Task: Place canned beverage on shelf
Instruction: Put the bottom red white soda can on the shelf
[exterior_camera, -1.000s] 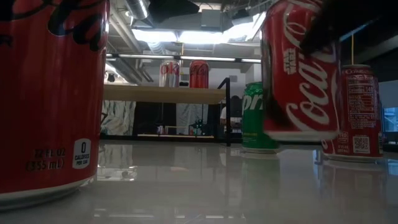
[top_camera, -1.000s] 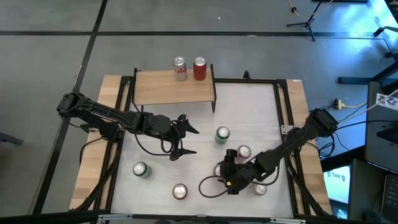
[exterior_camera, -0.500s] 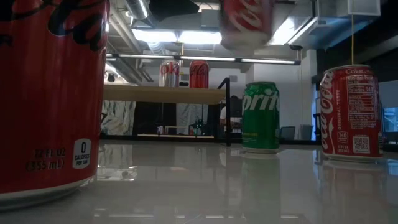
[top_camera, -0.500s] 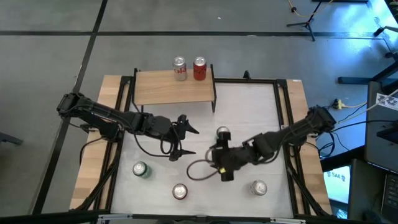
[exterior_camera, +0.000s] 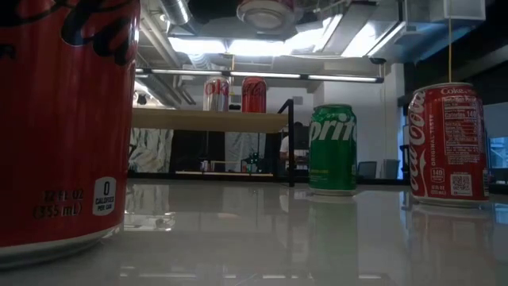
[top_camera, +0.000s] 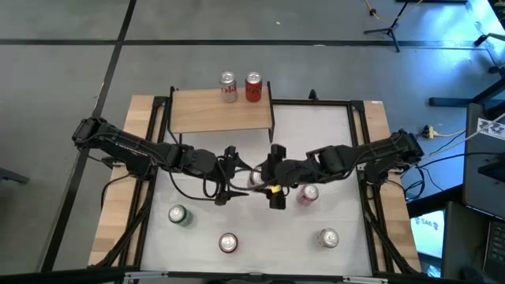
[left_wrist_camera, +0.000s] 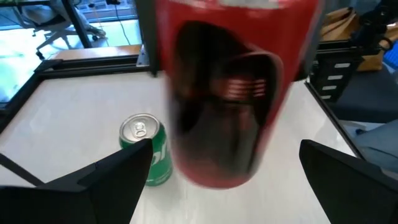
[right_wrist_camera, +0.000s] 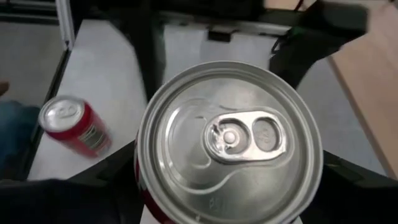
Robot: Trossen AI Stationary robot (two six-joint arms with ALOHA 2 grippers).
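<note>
While the right gripper (top_camera: 264, 180) held the red aluminium drink can (right_wrist_camera: 229, 142) clamped betw. its jaws, raised off the table, the can hung just in front of the left gripper (top_camera: 234, 175), whose jaws stood wide & empty. The small light-wood shelf on black legs (top_camera: 221, 110) lay well beyond both.

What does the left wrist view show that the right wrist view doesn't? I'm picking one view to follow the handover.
Left wrist only: the red can's side, held up between the left gripper's open fingers, and a green Sprite can standing on the white table.
Right wrist only: the held can's silver top with its pull tab, and another red can on the table.
Both: the same lifted red can.
</note>
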